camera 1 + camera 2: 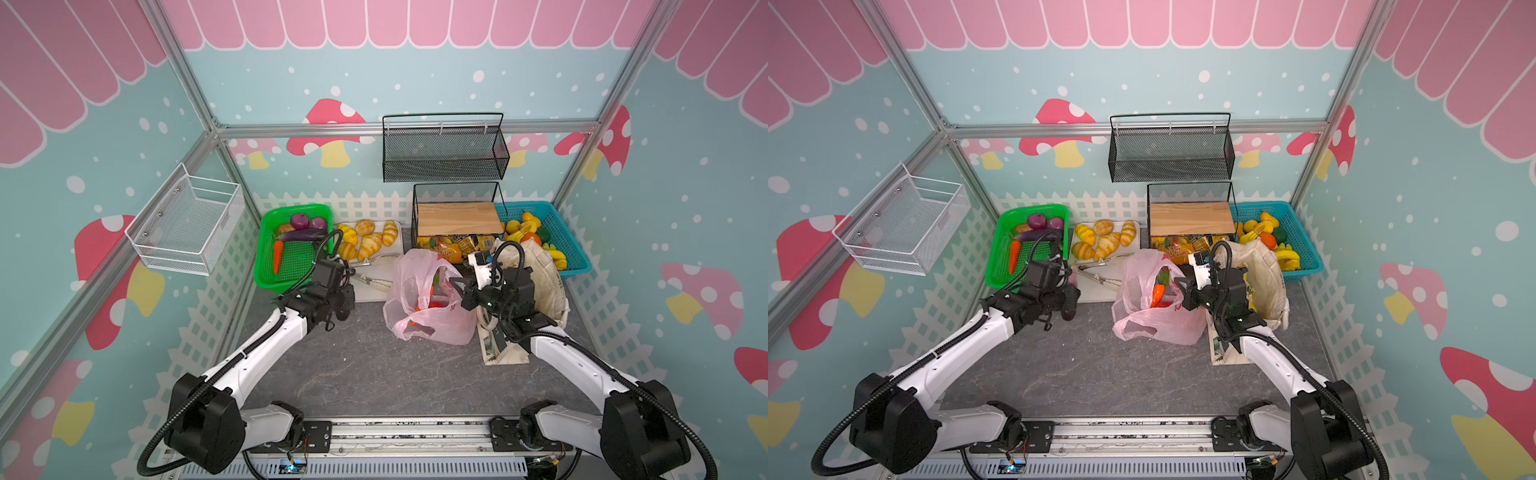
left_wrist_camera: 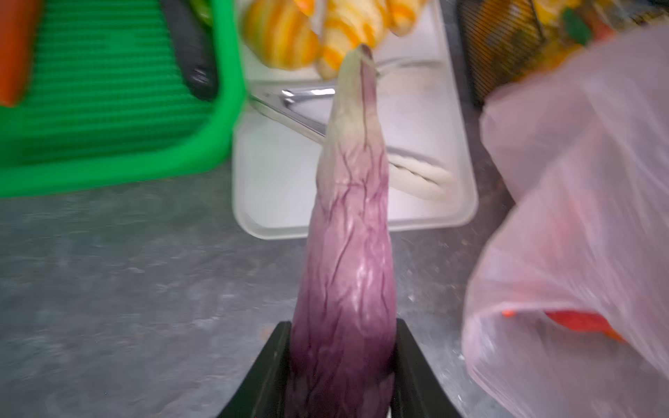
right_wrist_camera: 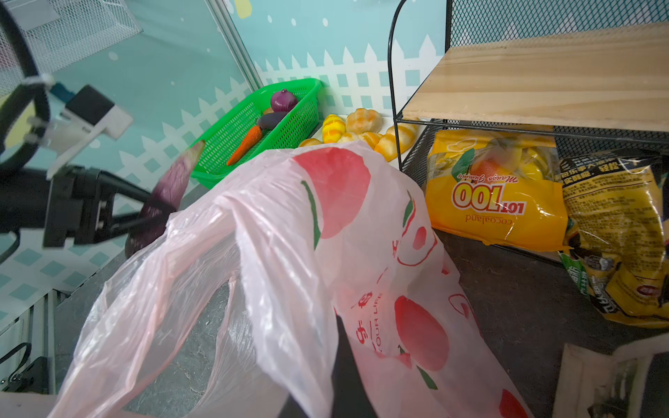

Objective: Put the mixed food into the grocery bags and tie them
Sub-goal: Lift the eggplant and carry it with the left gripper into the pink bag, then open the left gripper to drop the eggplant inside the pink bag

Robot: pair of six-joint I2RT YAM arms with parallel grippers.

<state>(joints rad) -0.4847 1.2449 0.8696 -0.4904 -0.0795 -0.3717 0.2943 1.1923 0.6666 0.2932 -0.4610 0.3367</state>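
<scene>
Purple and veined, paling to green at the tip: small eggplant [image 2: 344, 271], clamped by its thick end between the left fingers [image 2: 266, 372], up off the counter [image 1: 374, 374] between the green basket [image 2: 108, 177] and the pink bag [image 1: 419, 303], tip aimed at the far tray [image 2: 275, 188] of bread rolls [image 2: 278, 36]. Over on the right, right fingers [image 3: 344, 369] pinched tight on that bag's right-hand rim, thin plastic draped over them, mouth lifted and open. Inside: an orange carrot [image 1: 1158, 293] and something red. Just right of the bag, under the right arm, canvas tote [image 1: 536, 270], slumped open. Far side, beneath the wire shelf [image 3: 543, 14]: yellow snack packet [image 3: 496, 195] and a black-and-yellow packet [image 3: 615, 235], both in the rack's lower basket. Second carrot [image 1: 277, 256] lying in the green basket, far left.
</scene>
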